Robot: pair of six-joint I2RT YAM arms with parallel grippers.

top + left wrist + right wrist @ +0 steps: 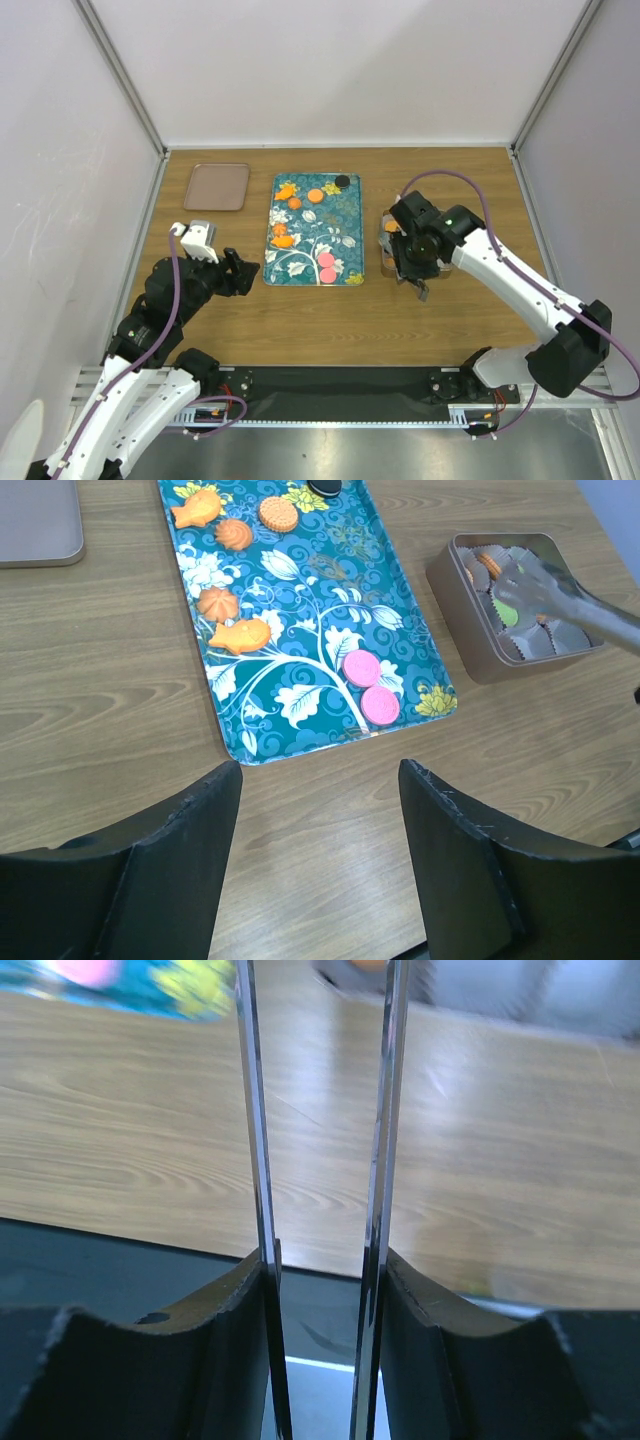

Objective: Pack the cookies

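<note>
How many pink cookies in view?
2. First pink cookie and second pink cookie, adjacent on teal tray, near end. Tin partly hidden behind tongs; more possible.

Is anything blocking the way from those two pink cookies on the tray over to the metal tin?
Nothing visible blocks the pink cookies: only bare table lies between tray and open tin, though tongs in the right gripper reach over it.

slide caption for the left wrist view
Open left gripper faces a teal floral tray of orange and pink cookies; metal tongs reach into a square metal tin.
</note>
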